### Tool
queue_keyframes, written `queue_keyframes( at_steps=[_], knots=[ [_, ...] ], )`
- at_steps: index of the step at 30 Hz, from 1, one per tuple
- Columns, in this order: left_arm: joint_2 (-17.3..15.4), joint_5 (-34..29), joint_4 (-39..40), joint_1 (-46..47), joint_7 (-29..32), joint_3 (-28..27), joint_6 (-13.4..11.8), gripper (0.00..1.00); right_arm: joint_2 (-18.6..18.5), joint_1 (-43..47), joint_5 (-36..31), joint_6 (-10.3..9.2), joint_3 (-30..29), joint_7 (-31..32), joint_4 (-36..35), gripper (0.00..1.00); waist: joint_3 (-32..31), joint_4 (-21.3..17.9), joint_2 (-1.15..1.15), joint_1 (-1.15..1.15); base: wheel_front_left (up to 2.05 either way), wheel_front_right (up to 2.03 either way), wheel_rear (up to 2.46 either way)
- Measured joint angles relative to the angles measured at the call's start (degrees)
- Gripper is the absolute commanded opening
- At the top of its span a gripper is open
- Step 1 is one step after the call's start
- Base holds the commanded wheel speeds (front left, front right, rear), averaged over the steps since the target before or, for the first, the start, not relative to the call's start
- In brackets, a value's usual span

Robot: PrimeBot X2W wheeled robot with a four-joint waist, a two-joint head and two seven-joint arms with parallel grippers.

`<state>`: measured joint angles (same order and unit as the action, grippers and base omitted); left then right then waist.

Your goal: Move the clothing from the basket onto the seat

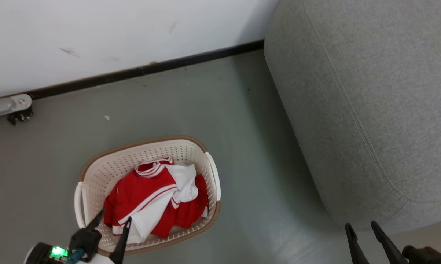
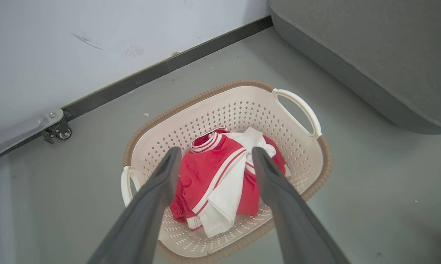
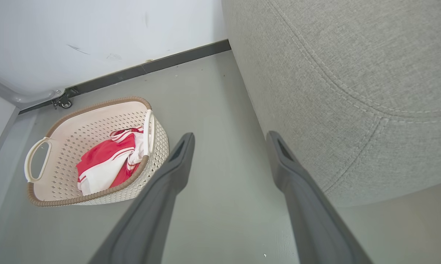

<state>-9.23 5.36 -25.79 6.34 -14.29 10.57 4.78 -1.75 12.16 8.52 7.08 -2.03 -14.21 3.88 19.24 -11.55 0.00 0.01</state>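
The red-and-white clothing (image 1: 156,198) is seen bunched in the perforated laundry basket (image 1: 106,172) at the lower left of the head view, well apart from the grey seat (image 1: 370,91) at the right. The left gripper (image 1: 116,215) and the right gripper (image 1: 360,224) are spread wide, with nothing gripped. The fabric is judged light, soft and limp, so a raised fold near the collar is best pinched.

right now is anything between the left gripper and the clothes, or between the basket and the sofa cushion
Nothing visible. The open left gripper points at the red and white clothing lying uncovered in the laundry basket. Between the basket and the grey sofa cushion is bare floor; only the basket's wall must be cleared.
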Motion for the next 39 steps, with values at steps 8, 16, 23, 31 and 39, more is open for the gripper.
queue_keyframes(
  at_steps=[8,16,23,31,39],
  knots=[
    [-2.74,-0.15,-3.37,4.81,0.00,-0.85,0.49,1.00,0.00,-2.14,1.26,0.00,1.13,-0.01,-3.31,1.00,4.90,-2.11,0.00,0.00,0.00,0.00,0.00],
    [-5.45,-2.55,-7.36,9.03,0.00,0.64,1.11,1.00,0.01,-4.60,2.78,0.00,3.30,-0.10,-7.72,1.00,9.63,-4.10,0.00,0.00,0.00,0.00,0.00],
    [-7.64,-4.28,-9.64,12.83,-0.01,2.20,1.51,1.00,0.01,-5.73,3.75,0.00,5.12,-0.15,-11.16,1.00,13.60,-5.71,0.00,0.00,0.00,0.00,0.00],
    [-10.26,-6.17,-13.05,16.97,-0.01,3.86,1.99,1.00,0.02,-6.71,4.11,0.00,7.13,-0.15,-12.48,1.00,17.75,-7.40,0.00,0.00,0.00,0.00,0.00],
    [-11.57,-9.43,-15.63,21.83,0.90,7.53,2.45,1.00,0.01,-7.88,4.91,0.00,8.88,-0.15,-13.52,1.00,21.38,-9.04,0.00,0.00,0.00,0.00,0.00]
  ],
)
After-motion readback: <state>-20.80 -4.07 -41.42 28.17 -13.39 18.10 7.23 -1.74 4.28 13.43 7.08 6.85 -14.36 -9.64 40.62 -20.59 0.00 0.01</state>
